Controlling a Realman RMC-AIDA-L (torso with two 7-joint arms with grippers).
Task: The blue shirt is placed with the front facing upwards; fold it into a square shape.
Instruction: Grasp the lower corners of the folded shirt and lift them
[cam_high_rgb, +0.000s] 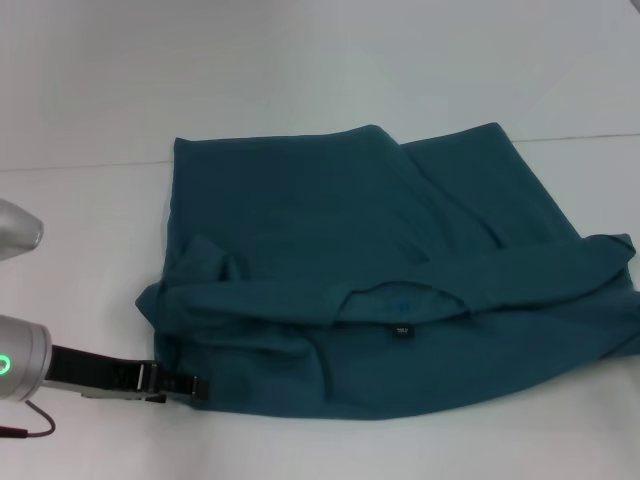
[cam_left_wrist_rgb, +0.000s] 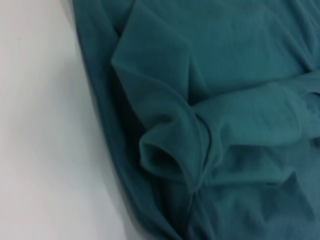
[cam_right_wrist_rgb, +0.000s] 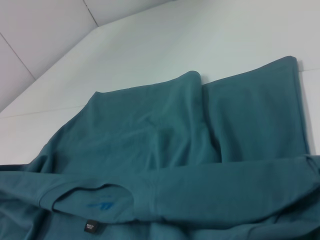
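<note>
Low at the near left corner of the blue shirt (cam_high_rgb: 380, 270), the left gripper (cam_high_rgb: 182, 384) reaches in from the robot's left, its dark fingertips touching the shirt's near edge. Whether those fingers are spread or pinched on cloth cannot be told from the head view, and the left wrist view shows only fabric. The right gripper does not appear in any view.

That teal-blue shirt lies on the white table (cam_high_rgb: 300, 70), spread across its middle and reaching out to the robot's right. It is partly folded: both sides are turned inward, so two flaps meet along a slanting seam on the far half. A long band of cloth crosses the near half from left to right, with the neck opening and a small dark neck label (cam_high_rgb: 402, 331) just below it. On the left side a short sleeve (cam_left_wrist_rgb: 170, 155) curls up into an open cuff, bunched over the layers beneath. The far hem lies fairly flat, while the near portion is rumpled with soft folds.
</note>
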